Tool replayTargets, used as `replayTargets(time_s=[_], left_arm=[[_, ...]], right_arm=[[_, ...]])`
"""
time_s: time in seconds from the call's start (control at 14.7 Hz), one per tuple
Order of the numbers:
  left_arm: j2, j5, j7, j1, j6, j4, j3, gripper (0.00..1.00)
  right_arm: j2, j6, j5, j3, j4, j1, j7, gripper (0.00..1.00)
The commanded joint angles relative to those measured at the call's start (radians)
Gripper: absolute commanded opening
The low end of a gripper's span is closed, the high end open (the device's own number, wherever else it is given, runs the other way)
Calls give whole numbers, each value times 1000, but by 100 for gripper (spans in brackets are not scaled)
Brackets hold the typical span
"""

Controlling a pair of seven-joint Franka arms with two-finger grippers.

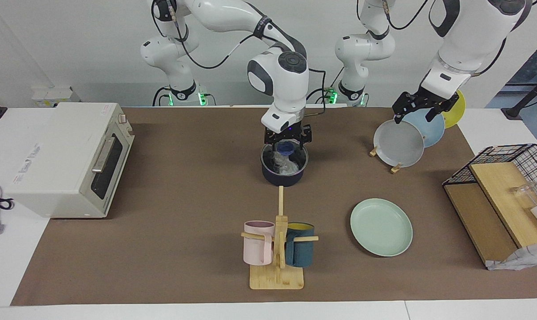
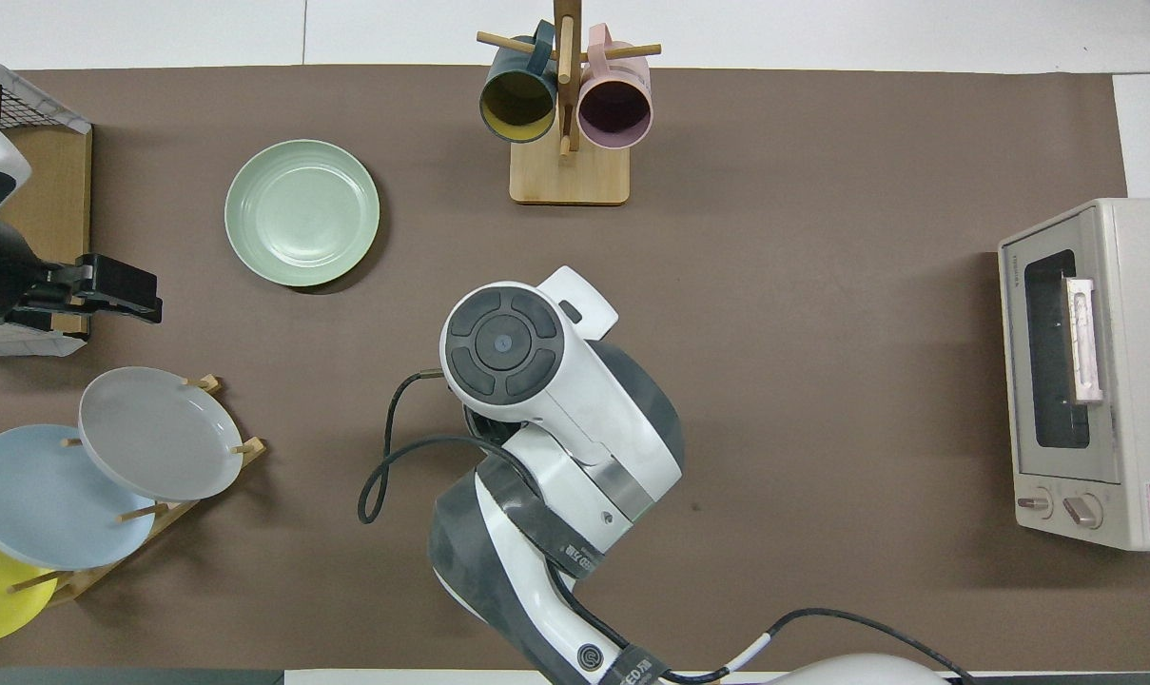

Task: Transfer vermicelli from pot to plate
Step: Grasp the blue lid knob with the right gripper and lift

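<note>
The pot (image 1: 284, 171) stands mid-table with a clear glass lid (image 1: 273, 156) on it. A pale clump of vermicelli (image 1: 285, 165) shows through the glass. My right gripper (image 1: 287, 143) hangs straight down over the lid, open, with its fingertips on either side of the blue knob (image 1: 286, 148). In the overhead view my right arm hides the pot. The mint-green plate (image 1: 381, 226) (image 2: 302, 212) lies bare, farther from the robots than the pot and toward the left arm's end. My left gripper (image 1: 414, 116) (image 2: 151, 306) waits, open, over the plate rack.
A plate rack (image 1: 395, 168) holds grey, light-blue and yellow plates. A mug tree (image 1: 277, 249) with a pink and a dark mug stands farther out than the pot. A toaster oven (image 1: 68, 158) sits at the right arm's end, a wire basket (image 1: 508, 153) at the left arm's.
</note>
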Motion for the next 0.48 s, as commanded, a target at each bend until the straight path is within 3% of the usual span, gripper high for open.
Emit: replayTargets(time_s=[0.0, 0.41], left_arm=[[-22, -14, 4, 15, 15, -19, -7, 100], [-22, -14, 4, 15, 19, -21, -7, 100]], right_arm=[[-44, 17, -73, 3, -63, 33, 16, 100], [-47, 17, -107, 4, -78, 29, 14, 100]])
